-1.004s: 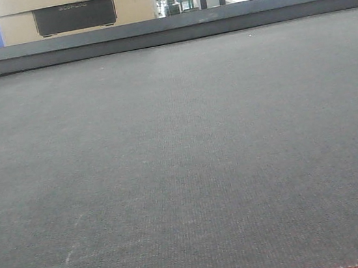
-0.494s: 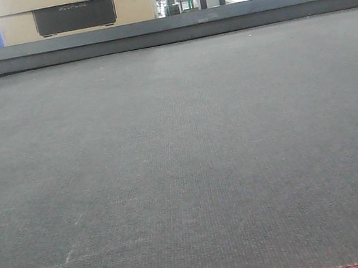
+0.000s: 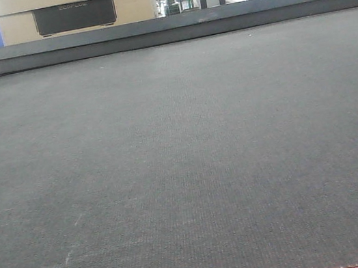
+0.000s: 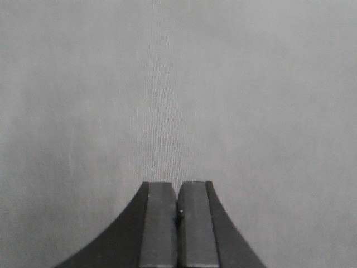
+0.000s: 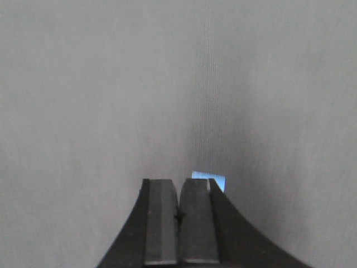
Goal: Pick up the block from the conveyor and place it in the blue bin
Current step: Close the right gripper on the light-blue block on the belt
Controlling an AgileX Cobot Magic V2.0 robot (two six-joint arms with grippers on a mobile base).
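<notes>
The left gripper is seen from its wrist camera with both jaws set fully together, the grey pads pressed flat against each other along a thin central seam. The right gripper is held the same way, its pads meeting without a gap. On each, dark outer flanks are flared towards the lower edge, and the fingertips are pointed straight ahead, away from the camera.
</notes>
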